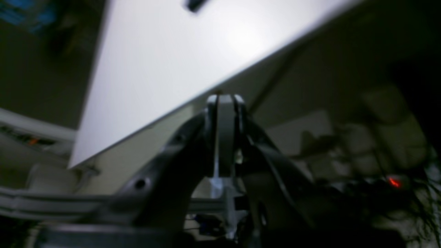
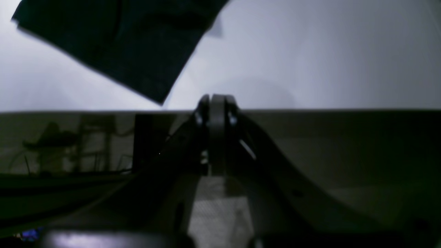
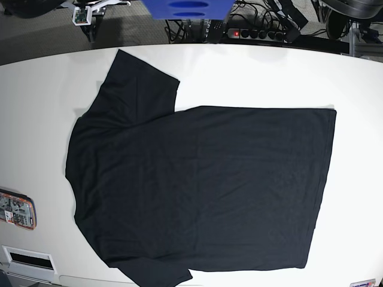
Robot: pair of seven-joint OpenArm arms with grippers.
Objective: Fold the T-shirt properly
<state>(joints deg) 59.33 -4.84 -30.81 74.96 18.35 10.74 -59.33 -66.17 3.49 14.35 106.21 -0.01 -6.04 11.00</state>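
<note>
Shirt [image 3: 203, 185] flat on table [image 3: 36, 107] in base view: black, soft matte cloth, spread open and unfolded, hem toward the view's right, collar end toward its left. One short sleeve juts to the table's far edge, the other reaches its near edge. Faint ripples only; outline roughly rectangular with a rounded shoulder. Table white, smooth, with a curved far edge. Beyond that edge: dark floor, cable tangle, power strip [image 3: 254, 33] with a red light, blue object [image 3: 185, 8]. Orange-edged card [image 3: 17, 209] near the table's left end.

Left wrist view: left gripper [image 1: 225, 100] pressed shut on nothing, dark curved fingers meeting at a grey tip, just off the table [image 1: 165, 69] edge. Blurred clutter below, with a red light.

Right wrist view: right gripper [image 2: 217, 100] likewise closed tight and empty, tip level with the table [image 2: 310, 62] edge. A corner of the shirt [image 2: 131, 44] lies on the table, well apart from the tip.
</note>
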